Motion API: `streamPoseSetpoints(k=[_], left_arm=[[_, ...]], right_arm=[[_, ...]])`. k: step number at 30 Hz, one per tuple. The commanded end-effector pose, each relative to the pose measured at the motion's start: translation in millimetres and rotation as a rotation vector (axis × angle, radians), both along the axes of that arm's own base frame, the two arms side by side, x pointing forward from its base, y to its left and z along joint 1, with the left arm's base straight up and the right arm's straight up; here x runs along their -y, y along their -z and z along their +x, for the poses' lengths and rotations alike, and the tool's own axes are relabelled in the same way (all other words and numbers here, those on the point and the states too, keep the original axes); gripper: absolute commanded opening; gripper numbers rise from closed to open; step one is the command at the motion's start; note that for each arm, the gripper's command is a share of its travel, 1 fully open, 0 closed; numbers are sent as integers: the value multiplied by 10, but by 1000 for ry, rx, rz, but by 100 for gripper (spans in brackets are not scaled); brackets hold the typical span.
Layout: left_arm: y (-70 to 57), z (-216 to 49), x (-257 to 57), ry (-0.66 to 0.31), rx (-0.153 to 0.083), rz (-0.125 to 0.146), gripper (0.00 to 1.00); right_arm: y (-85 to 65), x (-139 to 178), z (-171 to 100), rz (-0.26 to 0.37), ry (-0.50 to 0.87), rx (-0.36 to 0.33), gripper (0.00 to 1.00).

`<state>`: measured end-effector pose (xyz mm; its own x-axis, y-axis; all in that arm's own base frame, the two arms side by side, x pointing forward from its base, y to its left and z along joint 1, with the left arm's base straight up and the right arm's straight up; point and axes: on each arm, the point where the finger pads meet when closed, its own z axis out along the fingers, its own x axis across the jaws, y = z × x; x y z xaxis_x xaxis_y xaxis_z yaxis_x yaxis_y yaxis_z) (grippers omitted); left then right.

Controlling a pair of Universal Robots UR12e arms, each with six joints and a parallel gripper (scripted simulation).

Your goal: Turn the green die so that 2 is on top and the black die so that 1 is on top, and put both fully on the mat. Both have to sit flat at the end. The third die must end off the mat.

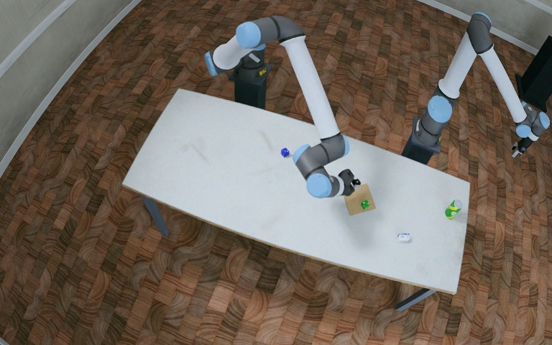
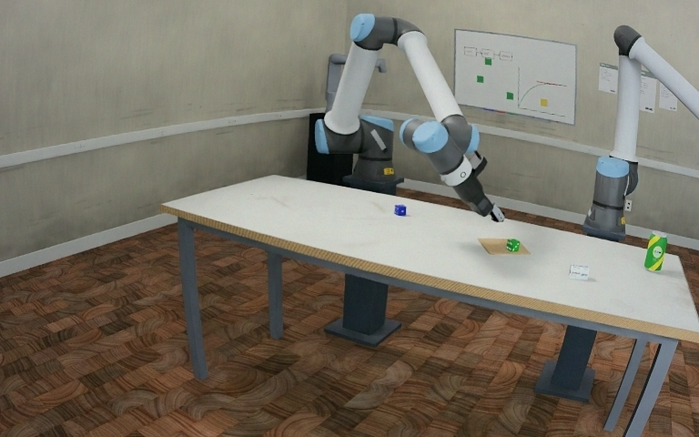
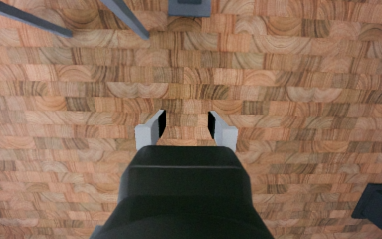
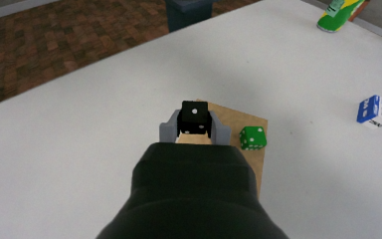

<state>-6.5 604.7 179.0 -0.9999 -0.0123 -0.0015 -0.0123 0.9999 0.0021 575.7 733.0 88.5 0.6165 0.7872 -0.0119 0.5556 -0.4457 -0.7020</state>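
Note:
My right gripper (image 1: 356, 184) (image 2: 497, 214) (image 4: 194, 119) is shut on the black die (image 4: 194, 119) and holds it tilted above the back edge of the mat. In the right wrist view one pip shows on its large face and two on the narrow face below. The green die (image 1: 365, 204) (image 2: 512, 245) (image 4: 253, 137) lies on the brown mat (image 1: 353, 208) (image 2: 488, 248) (image 4: 233, 115); its upper face seems to show two pips. The blue die (image 1: 284, 152) (image 2: 400, 209) stands off the mat. My left gripper (image 1: 515, 151) (image 3: 187, 119) is open and empty over the floor.
A small white-and-blue box (image 1: 403, 237) (image 2: 579, 272) (image 4: 368, 110) lies on the table (image 1: 228, 170) (image 2: 329, 227) (image 4: 90, 149) to the right of the mat. A green and yellow can (image 1: 453, 209) (image 2: 655, 251) (image 4: 338, 16) stands near the table's right end.

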Motion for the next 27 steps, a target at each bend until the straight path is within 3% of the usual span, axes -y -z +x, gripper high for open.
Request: streamPoseSetpoints(k=[1, 27], left_arm=[[19, -20, 8, -2, -1, -2, 100], [19, -20, 8, -2, -1, -2, 100]], right_arm=[[-86, -50, 5, 14, -4, 2, 57], [-12, -50, 5, 14, -4, 2, 57]])
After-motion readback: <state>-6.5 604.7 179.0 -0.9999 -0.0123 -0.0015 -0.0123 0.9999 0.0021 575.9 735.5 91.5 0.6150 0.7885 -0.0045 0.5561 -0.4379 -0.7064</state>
